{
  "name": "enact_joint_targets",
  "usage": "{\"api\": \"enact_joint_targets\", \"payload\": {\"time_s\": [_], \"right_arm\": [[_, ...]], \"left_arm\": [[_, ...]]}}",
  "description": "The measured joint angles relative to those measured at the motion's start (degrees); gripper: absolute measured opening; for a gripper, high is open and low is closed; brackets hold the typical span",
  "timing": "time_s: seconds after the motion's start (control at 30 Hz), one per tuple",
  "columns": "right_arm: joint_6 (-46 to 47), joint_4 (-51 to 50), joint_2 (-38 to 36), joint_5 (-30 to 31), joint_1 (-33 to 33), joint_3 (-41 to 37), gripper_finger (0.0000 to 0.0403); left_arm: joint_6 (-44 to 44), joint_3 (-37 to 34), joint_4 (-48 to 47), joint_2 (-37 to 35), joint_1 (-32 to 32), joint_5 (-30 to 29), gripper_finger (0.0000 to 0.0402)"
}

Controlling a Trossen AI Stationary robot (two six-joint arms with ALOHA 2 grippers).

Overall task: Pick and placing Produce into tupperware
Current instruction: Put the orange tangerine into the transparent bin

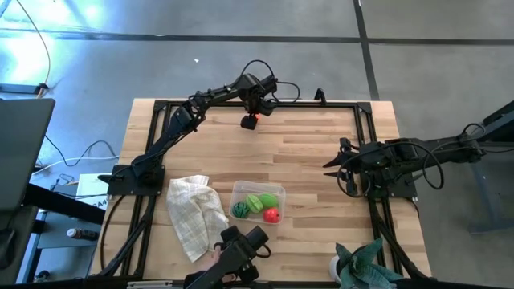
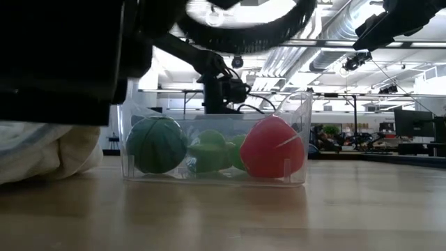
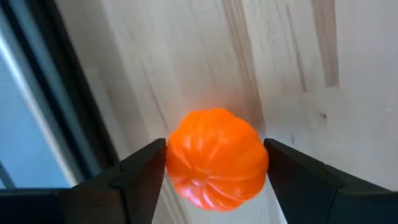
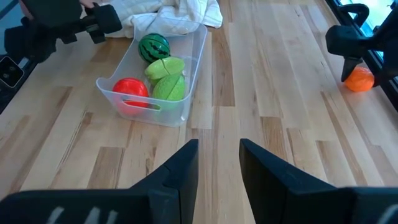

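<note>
**Last piece held at the far edge**

Overhead, we saw the tub (image 1: 258, 200) near the front, holding the red, round green and leafy pieces, beside the cloth (image 1: 195, 213). Our left gripper (image 1: 250, 120) sat at the far edge; the right gripper (image 1: 331, 163) waited, well apart.

Level with the table, the tub's wall rose above the four pieces.

At our left wrist, both fingers pressed the orange piece (image 3: 216, 158) at its widest, so we judged the hold centred: lift straight, clear the rim.

At our right wrist, the fingers (image 4: 176, 171) stood parted, holding nothing.
</note>
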Motion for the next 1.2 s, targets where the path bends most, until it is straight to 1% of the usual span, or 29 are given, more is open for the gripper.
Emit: {"api": "enact_joint_targets", "payload": {"time_s": [0.17, 0.63, 0.9, 0.97, 1.1, 1.2], "right_arm": [[0.0, 0.0, 0.0, 0.0, 0.0, 0.0, 0.0106], [0.0, 0.0, 0.0, 0.0, 0.0, 0.0, 0.0106], [0.0, 0.0, 0.0, 0.0, 0.0, 0.0, 0.0106], [0.0, 0.0, 0.0, 0.0, 0.0, 0.0, 0.0106], [0.0, 0.0, 0.0, 0.0, 0.0, 0.0, 0.0106], [0.0, 0.0, 0.0, 0.0, 0.0, 0.0, 0.0106]], "left_arm": [[-0.5, 0.0, -0.6, 1.2, -0.1, -0.9, 0.0255], [-0.6, 0.2, -0.4, 1.2, 0.0, -1.0, 0.0254], [-0.6, 0.2, -3.0, 0.3, -0.3, 0.3, 0.0232], [-0.8, 0.2, -3.6, 0.1, -0.5, 0.5, 0.0234], [-0.7, 0.2, -6.1, -0.5, -1.2, 1.1, 0.0250], [-0.7, 0.2, -7.4, -1.1, -1.7, 1.5, 0.0252]]}}
